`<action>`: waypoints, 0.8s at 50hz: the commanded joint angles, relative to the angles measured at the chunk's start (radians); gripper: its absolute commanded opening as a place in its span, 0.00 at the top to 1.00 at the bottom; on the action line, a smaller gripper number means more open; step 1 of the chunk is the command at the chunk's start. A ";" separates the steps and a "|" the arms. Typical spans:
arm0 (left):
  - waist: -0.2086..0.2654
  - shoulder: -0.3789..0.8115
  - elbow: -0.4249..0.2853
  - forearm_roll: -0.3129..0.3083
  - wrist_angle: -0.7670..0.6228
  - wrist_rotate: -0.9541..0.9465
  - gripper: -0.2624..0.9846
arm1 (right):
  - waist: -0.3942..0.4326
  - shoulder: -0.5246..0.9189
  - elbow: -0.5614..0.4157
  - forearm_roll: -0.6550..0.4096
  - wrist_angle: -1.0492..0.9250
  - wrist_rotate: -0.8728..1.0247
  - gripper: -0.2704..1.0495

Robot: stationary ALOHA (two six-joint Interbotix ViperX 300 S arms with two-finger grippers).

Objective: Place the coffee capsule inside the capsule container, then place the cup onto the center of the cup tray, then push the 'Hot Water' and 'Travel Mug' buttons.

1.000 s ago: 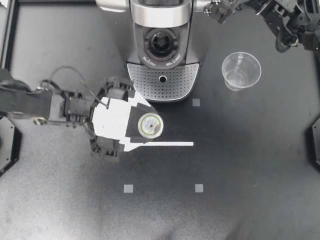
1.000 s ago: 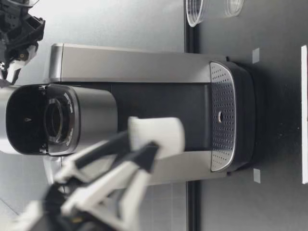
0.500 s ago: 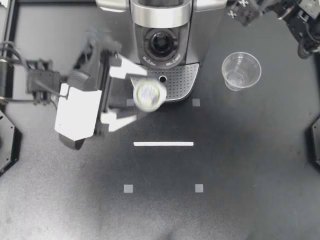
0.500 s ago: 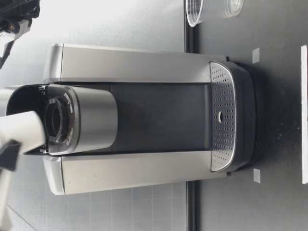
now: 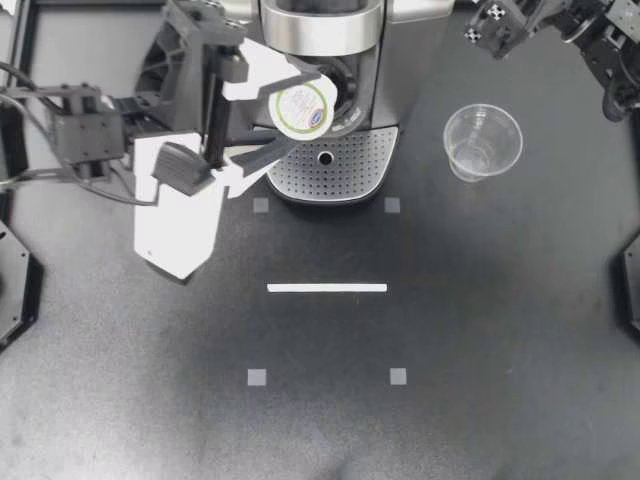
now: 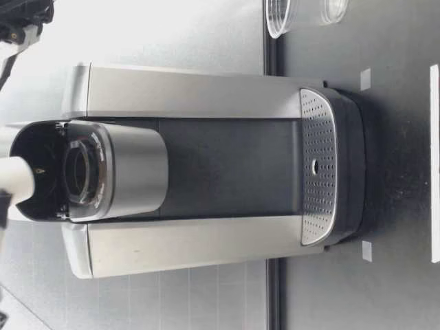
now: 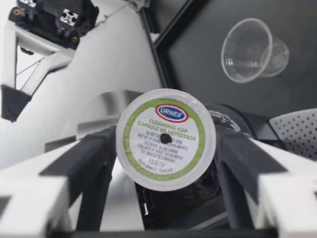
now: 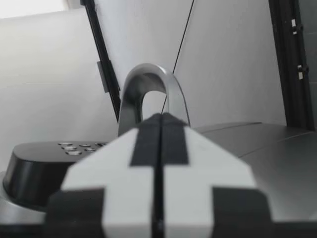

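My left gripper point(image 5: 287, 112) is shut on the coffee capsule point(image 5: 303, 106), a white pod with a green-ringed lid. It holds the pod just above the front left rim of the coffee machine's open capsule container point(image 5: 348, 88). In the left wrist view the capsule point(image 7: 166, 140) sits squeezed between both black fingers point(image 7: 91, 161). From table height the pod point(image 6: 14, 187) hangs beside the open brew head point(image 6: 75, 172). The clear plastic cup point(image 5: 482, 141) stands upright on the table to the right of the machine. My right gripper point(image 5: 485, 25) is shut and empty, raised behind the machine's lid handle point(image 8: 148, 94).
The perforated cup tray point(image 5: 325, 165) at the machine's foot is bare. The button panel point(image 8: 79, 146) lies on the machine's top ahead of the right gripper. A white tape line point(image 5: 327, 288) and small grey squares mark the black table.
My left gripper has lifted the capsule from low over the table near the white line, up and toward the machine, to the open container. The right arm has drawn slightly back to the right.
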 commanded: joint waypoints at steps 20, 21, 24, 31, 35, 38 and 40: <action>0.002 0.026 -0.025 0.067 -0.002 -0.005 0.38 | -0.005 -0.020 0.006 -0.002 -0.032 -0.002 0.76; 0.002 0.028 -0.023 0.069 -0.002 -0.005 0.38 | -0.005 -0.020 0.008 -0.002 -0.032 -0.002 0.76; 0.003 0.031 -0.020 0.069 -0.002 -0.005 0.38 | -0.005 -0.020 0.011 -0.002 -0.035 0.002 0.76; 0.015 0.034 -0.012 0.069 -0.002 -0.008 0.38 | -0.005 -0.021 0.015 -0.002 -0.041 0.002 0.76; 0.028 0.035 -0.005 0.069 0.000 -0.008 0.38 | -0.005 -0.021 0.015 -0.002 -0.041 0.002 0.76; 0.034 0.035 0.000 0.069 -0.002 -0.009 0.38 | -0.005 -0.023 0.017 -0.002 -0.041 0.002 0.76; 0.035 0.034 0.002 0.069 -0.002 -0.012 0.38 | -0.003 -0.023 0.017 -0.002 -0.041 0.002 0.76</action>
